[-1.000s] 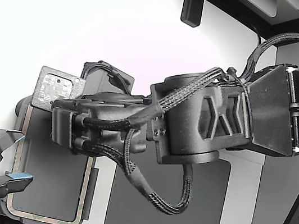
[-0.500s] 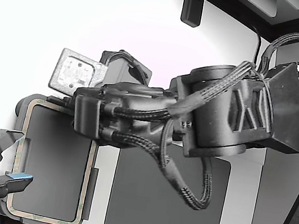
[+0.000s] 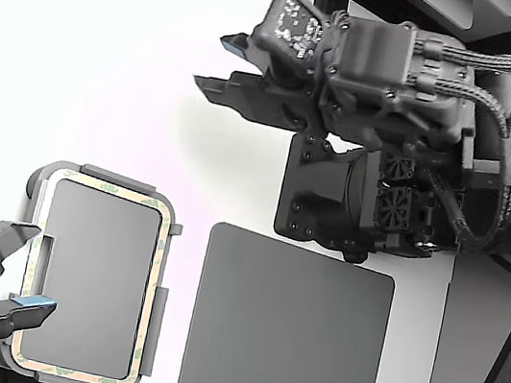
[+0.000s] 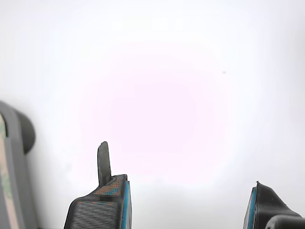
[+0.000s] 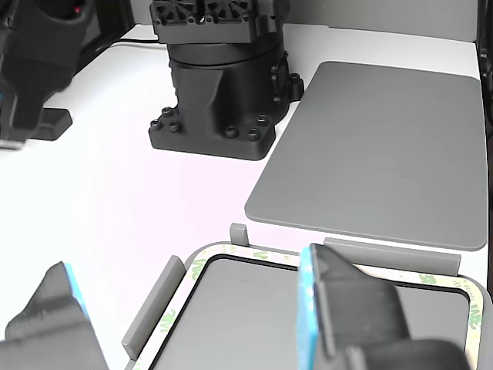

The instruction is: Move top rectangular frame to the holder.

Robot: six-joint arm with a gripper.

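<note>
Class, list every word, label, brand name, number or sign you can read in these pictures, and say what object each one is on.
None: no readable text shows in any view.
The patterned plate on the arm's wrist carries small light marks, too small and blurred to read.
The rectangular frame has only a mottled tan-green rim, no lettering.
The dark grey mat, the holder and the gripper bear no markings.
</note>
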